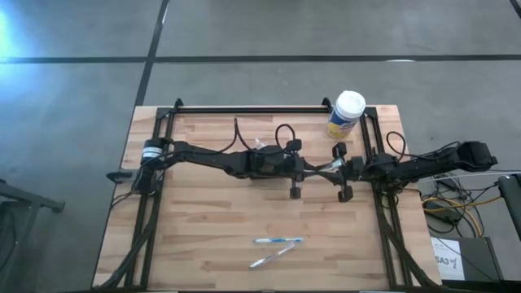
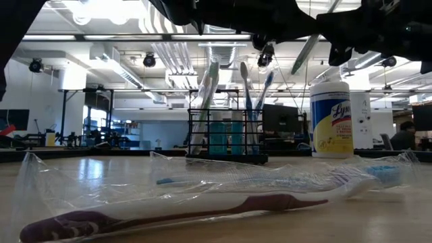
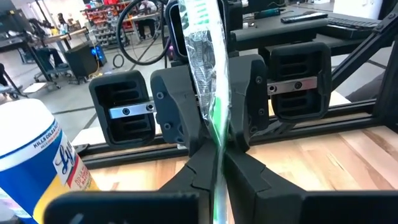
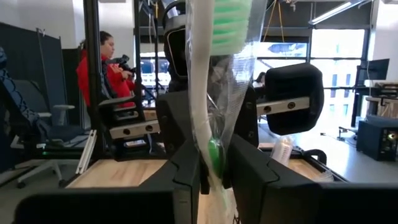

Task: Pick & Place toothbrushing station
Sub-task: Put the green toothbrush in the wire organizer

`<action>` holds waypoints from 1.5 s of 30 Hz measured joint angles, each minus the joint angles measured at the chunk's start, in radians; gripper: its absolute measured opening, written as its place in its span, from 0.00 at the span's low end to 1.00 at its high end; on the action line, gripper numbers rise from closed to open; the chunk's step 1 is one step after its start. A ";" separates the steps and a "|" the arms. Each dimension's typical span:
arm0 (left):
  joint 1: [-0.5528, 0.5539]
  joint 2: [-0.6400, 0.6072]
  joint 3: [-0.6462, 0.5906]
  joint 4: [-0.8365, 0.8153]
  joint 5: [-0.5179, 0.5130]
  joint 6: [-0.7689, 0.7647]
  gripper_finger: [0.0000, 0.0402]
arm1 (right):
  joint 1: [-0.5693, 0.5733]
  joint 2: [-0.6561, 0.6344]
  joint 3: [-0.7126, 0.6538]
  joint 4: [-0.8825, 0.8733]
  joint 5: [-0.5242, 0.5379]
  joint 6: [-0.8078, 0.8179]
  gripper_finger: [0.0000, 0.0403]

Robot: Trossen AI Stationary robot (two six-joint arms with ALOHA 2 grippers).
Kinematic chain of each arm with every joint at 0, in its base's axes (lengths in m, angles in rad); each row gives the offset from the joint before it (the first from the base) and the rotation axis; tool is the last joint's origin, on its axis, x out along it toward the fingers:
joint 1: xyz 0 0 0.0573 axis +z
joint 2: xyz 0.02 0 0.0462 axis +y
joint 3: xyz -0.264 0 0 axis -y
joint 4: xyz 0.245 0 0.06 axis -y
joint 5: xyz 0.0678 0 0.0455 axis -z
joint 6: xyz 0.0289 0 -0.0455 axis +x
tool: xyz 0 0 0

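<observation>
A green-and-white toothbrush [image 3: 208, 74] in clear wrap stands between my two grippers above the table's middle, bristles up. My left gripper [image 3: 216, 155] comes from the left and my right gripper [image 4: 211, 168] from the right, and only the left is shut on it. The toothbrushing station [image 2: 226, 135], a black slatted caddy with several brushes standing in it, rests on the table behind. In the high view my left arm [image 1: 244, 161] hides it. My left gripper pinches the wrapped toothbrush's handle [image 3: 217, 134] between its two fingers, about level, from the table's left, lying across the handle. The brush is lifted clear, head up. My right gripper is still part open around the same wrapped handle [image 4: 214, 152], about level, from the table's right, facing the left fingers.
A white-lidded, yellow-labelled canister [image 1: 346, 114] stands at the far right. Two wrapped toothbrushes [image 1: 278, 241] [image 1: 273, 259] lie near the front edge. Black frame rails [image 1: 252, 107] run along the table's back and sides. A person in red [image 4: 102, 68] stands beyond the table.
</observation>
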 joint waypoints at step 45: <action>-0.091 -1.009 -0.730 -0.445 -0.313 -0.218 0.02 | 0.000 -0.138 -0.015 -0.125 -0.034 -0.046 0.04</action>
